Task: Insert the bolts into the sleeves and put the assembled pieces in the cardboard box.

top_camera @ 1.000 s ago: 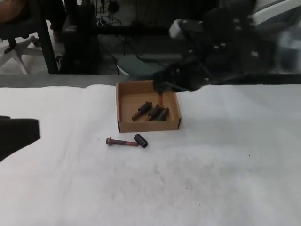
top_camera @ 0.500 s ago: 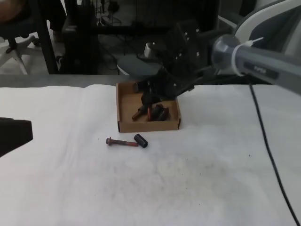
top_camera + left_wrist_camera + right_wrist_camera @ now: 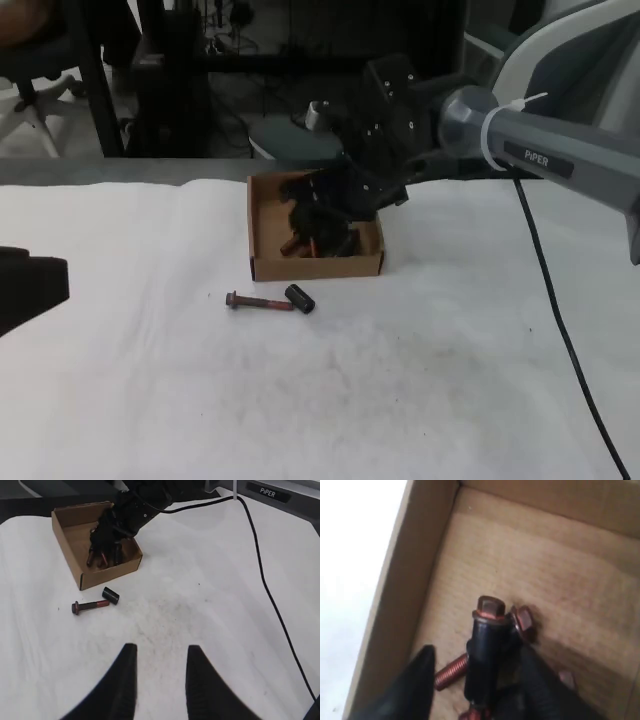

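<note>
Careful: your right claw (image 3: 479, 680) hangs spread inside the brown cardboard box (image 3: 395, 605), the copper bolt in its black sleeve (image 3: 485, 645) loose between the fingers (image 3: 422, 677); a crooked lift could snag and drag it out.

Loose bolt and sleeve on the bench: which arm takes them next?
Left. Its end effector hangs open over the bench facing the bolt and sleeve; the right end effector is down in the cardboard box.

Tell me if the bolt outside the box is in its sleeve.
Out. The bolt lies bare on the cloth, the sleeve loose beside its tip, both outside the cardboard box.
</note>
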